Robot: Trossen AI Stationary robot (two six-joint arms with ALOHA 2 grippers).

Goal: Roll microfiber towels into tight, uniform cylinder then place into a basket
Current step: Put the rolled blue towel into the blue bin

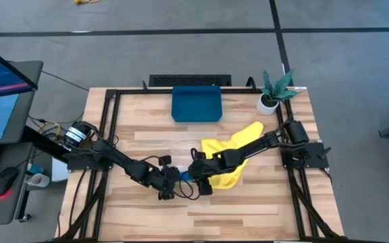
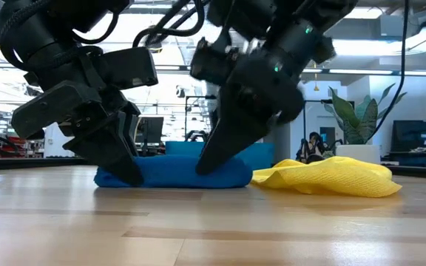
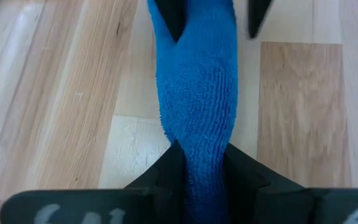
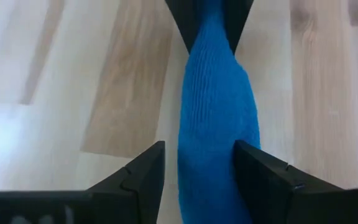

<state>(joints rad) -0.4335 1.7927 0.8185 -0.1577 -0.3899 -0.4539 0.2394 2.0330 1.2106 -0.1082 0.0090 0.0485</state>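
Note:
The blue towel [image 2: 176, 171] lies on the table as a roll, also seen in the high view [image 1: 185, 175]. My left gripper [image 1: 167, 186] is shut on the roll's left end. My right gripper [image 1: 201, 181] is open and straddles the roll's right end, fingers pointing down. The yellow towel [image 1: 234, 156] lies loose and crumpled on the table just right of the roll, partly under my right arm. The dark-blue basket [image 1: 196, 103] stands at the table's far side. My left gripper pinches the blue roll's left end [image 3: 199, 163] between its two fingers, which lie across the roll and come slanting down from the left. The roll is squeezed narrow there and rests on the table. My right gripper touches the roll's right end [image 4: 232, 155] with the inner side of one finger [image 4: 260, 174]. The other finger [image 4: 145, 177] stands a little apart from the roll. The fingers come from above and lie across the roll, which rests on the table.
A small white pot with a green plant [image 1: 273, 91] stands at the far right corner. A black frame runs along the table's edges [image 1: 111, 115]. Bare wood lies toward the near edge [image 1: 201, 216].

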